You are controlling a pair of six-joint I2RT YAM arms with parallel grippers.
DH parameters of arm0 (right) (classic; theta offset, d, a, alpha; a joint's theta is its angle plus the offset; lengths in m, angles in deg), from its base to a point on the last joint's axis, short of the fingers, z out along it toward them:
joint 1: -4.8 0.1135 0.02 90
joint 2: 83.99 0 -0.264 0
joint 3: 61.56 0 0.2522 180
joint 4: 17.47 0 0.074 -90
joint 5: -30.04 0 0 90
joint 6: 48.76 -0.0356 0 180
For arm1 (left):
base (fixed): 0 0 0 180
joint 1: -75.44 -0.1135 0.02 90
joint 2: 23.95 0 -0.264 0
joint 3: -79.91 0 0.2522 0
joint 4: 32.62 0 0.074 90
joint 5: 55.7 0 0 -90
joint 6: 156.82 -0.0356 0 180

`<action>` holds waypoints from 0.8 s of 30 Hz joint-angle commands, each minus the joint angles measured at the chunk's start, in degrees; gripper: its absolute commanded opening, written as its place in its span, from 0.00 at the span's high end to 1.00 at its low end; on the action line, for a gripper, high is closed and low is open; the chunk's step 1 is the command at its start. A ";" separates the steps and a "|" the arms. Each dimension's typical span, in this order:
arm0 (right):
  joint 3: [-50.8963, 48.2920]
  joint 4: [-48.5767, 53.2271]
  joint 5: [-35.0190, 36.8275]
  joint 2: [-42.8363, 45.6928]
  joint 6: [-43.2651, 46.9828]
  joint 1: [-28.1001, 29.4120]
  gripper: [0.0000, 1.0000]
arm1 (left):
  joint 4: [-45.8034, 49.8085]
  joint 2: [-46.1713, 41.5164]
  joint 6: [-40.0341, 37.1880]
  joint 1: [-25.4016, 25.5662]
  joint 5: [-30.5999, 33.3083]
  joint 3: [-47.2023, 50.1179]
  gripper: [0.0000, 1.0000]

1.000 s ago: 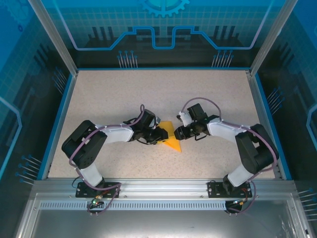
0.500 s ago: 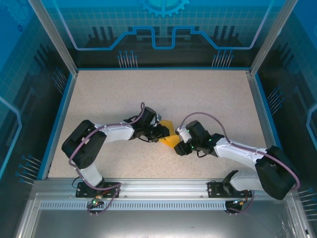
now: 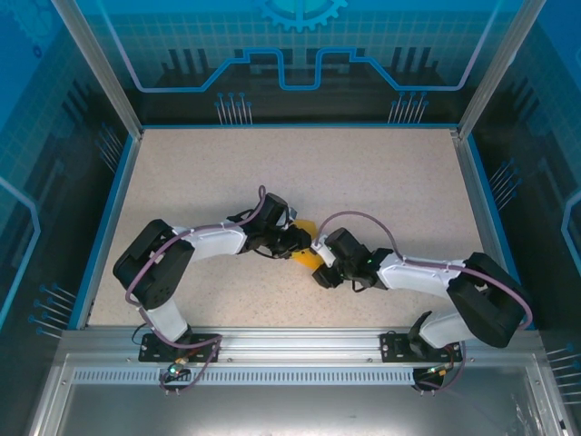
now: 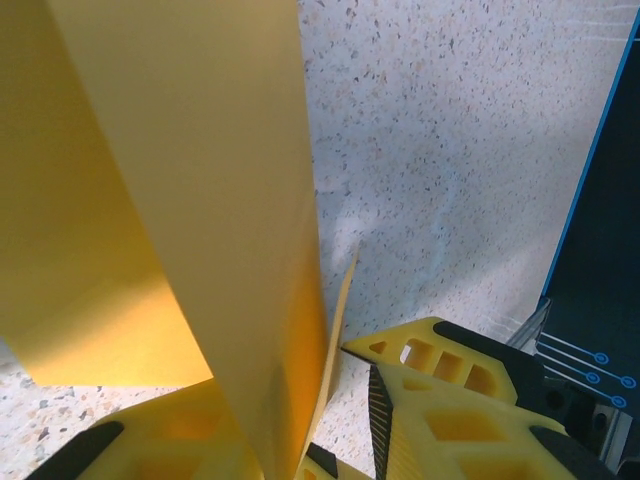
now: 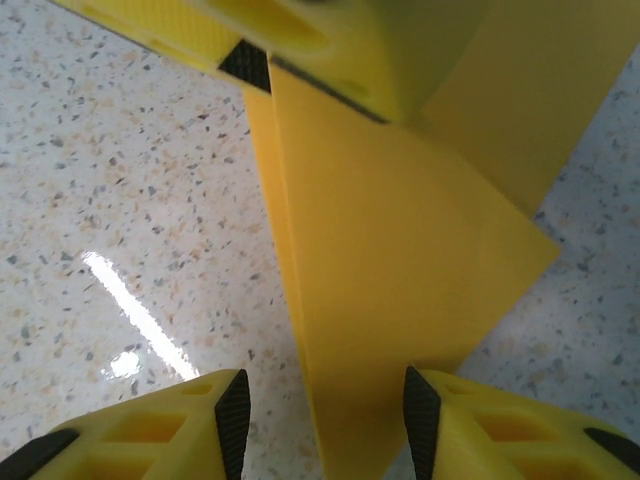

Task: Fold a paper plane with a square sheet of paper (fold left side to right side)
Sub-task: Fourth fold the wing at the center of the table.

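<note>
- We see the square sheet of paper (image 3: 307,261) near the middle of the table (image 3: 227,173), between the two arms. It is partly folded, and one flap stands up from the surface.
- The left gripper (image 3: 292,242) has its jaws partly apart. The sheet passes between them and leans on one finger, with a gap to the other pad, so we judge that it is supported more than clamped.
- The right gripper (image 3: 320,272) is also partly open. Its fingers (image 5: 232,410) stand on both sides of the lower edge of the sheet, and we see no bite on it.
- First risk: the raised flap slips out of the loose left jaws and falls back, because nothing presses it firmly.
- Second risk: the right jaws close while the flap is tilted, so the edges do not meet and the crease comes out crooked (a bad crease here would spoil the symmetry of the plane).
- Third risk: both grippers hold and then move apart, and the thin paper crumples or tears.
- Fourth risk: the two grippers are just beside each other, so a small sideways move could make them touch.
- Fifth risk: the table looks smooth, so a push may slide the whole sheet instead of folding it.
</note>
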 commanded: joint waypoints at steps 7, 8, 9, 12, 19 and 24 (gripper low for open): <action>3.19 -1.70 4.48 -4.10 1.65 1.50 0.60 | 3.33 -1.40 1.11 0.31 1.13 -2.67 0.72; 3.09 -1.78 4.53 -4.27 1.61 1.56 0.61 | 3.45 -1.40 0.97 0.23 1.17 -2.74 0.72; 3.01 -1.76 4.48 -4.44 1.46 1.54 0.63 | 3.68 -1.40 0.87 0.16 1.22 -2.86 0.72; 2.72 -1.61 4.21 -4.98 1.07 1.53 0.69 | 3.96 -1.49 0.84 0.05 1.31 -2.92 0.73; 1.70 -1.48 2.64 -4.99 -0.46 1.47 0.83 | 5.48 -3.42 -0.10 -0.54 1.88 -2.28 0.65; 0.51 -2.13 0.16 -5.32 -1.86 0.83 0.87 | 6.84 -7.48 -0.94 -1.71 2.65 -0.26 0.48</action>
